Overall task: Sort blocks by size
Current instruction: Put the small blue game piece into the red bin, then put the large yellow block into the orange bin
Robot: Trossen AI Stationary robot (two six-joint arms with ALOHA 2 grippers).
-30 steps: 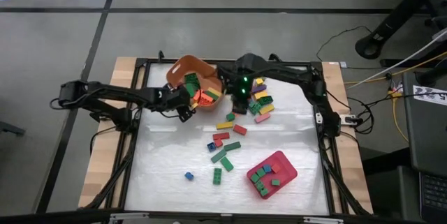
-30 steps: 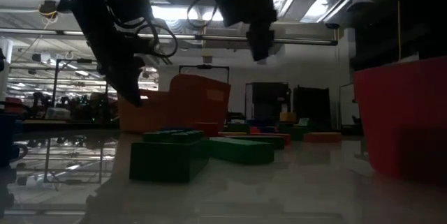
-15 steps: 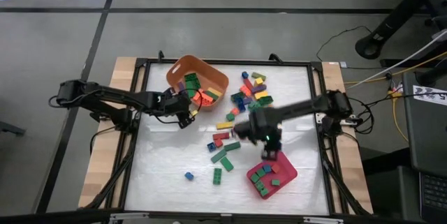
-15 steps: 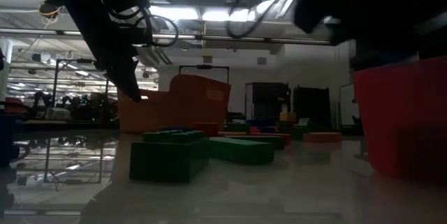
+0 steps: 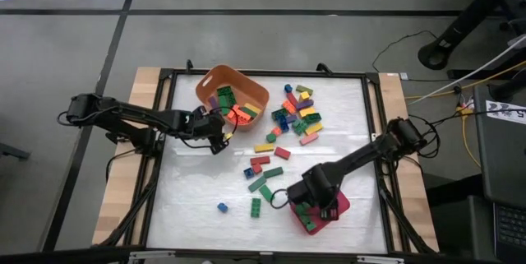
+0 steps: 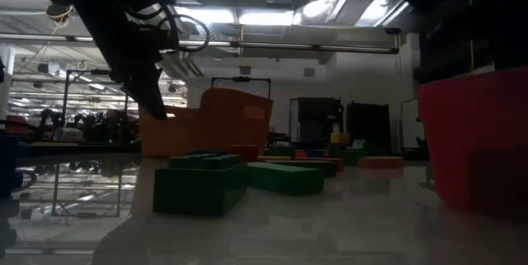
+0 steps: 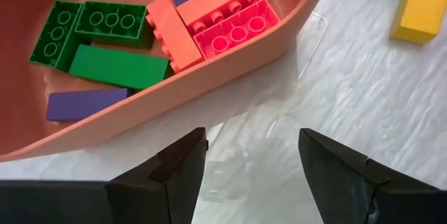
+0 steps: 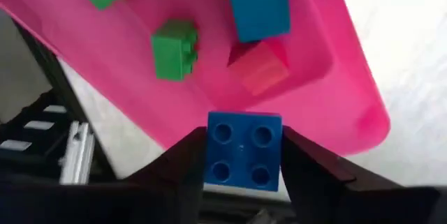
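A small blue block [image 8: 244, 151] is gripped in the right claw [image 8: 244, 155] above the pink tray [image 8: 307, 77]. Release into the tray is called for next. The left claw [image 7: 251, 165] is held open, empty, beside the orange tub [image 7: 174, 91].

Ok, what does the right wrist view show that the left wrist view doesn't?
Only the right wrist view shows the pink tray with small square blocks inside, and a small blue square block between the right gripper's fingers, over the tray's edge. Only the left wrist view shows the orange tub holding long green, orange, pink and purple blocks, with the left gripper open and empty beside it, and a yellow block on the table. Both show the white table surface.
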